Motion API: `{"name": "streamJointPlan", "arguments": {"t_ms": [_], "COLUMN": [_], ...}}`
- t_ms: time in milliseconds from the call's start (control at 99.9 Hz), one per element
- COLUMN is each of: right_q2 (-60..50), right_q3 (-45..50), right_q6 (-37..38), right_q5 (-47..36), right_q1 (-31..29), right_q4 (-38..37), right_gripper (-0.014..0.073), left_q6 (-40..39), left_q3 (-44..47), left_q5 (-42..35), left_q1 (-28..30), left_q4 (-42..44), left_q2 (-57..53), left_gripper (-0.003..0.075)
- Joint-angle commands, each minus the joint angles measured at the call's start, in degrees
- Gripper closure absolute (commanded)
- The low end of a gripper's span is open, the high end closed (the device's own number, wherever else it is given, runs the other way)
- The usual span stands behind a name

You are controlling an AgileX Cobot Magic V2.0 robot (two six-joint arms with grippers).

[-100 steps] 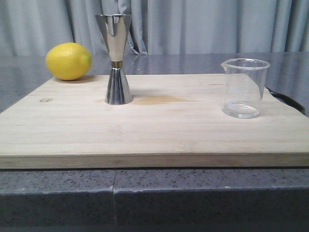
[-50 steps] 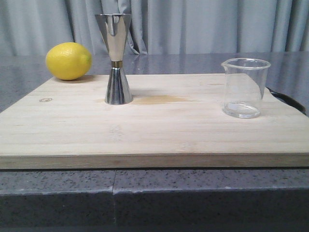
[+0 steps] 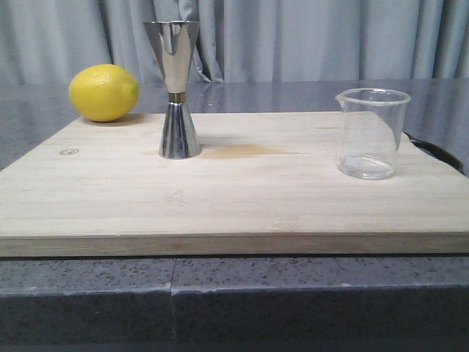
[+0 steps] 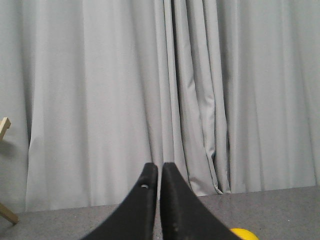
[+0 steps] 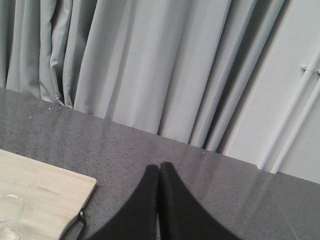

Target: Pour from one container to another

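While nothing was gripped yet:
board (image 3: 234,198): held both vessels, well apart.
jigger (image 3: 174,89): left side, tall, narrow base; a nudge could tip it.
beaker (image 3: 370,133): right side, slippery glass.
left gripper (image 4: 156,175): fingers together, empty.
right gripper (image 5: 159,175): same, must open first.

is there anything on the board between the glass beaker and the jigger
Nothing visible does. The beaker stands at the right of the wooden board, the jigger toward the left, with only bare wood between them. The lemon sits off to the jigger's far side.
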Motion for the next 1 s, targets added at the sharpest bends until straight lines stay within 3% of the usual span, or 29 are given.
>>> {"name": "streamJointPlan", "arguments": {"t_ms": [0, 531, 581, 801, 991], "right_q2": [0.97, 0.97, 0.97, 0.97, 0.97], "right_q3": [-1.11, -1.11, -1.11, -1.11, -1.11], "right_q6": [0.0, 0.0, 0.0, 0.0, 0.0], "right_q5": [-4.15, -4.15, -4.15, -4.15, -4.15], "right_q1": [-0.27, -0.27, -0.27, -0.27, -0.27], "right_q4": [-0.15, -0.15, -0.15, -0.15, -0.15], "right_gripper": [0.0666, 0.0666, 0.0666, 0.0666, 0.0666], "left_q6": [-0.38, 1.62, 7.2, 48.38, 66.52], "left_q3": [-1.46, -1.46, -1.46, -0.4, 4.52], "left_q5": [-0.58, 0.22, 0.21, 0.21, -4.89], "left_q1": [0.18, 0.18, 0.18, 0.18, 6.35], "left_q4": [-0.19, -2.95, -9.26, -45.22, -63.44], "left_q2": [0.54, 0.54, 0.54, 0.54, 0.54], "left_gripper": [0.0738, 0.0739, 0.0739, 0.0739, 0.0739]}}
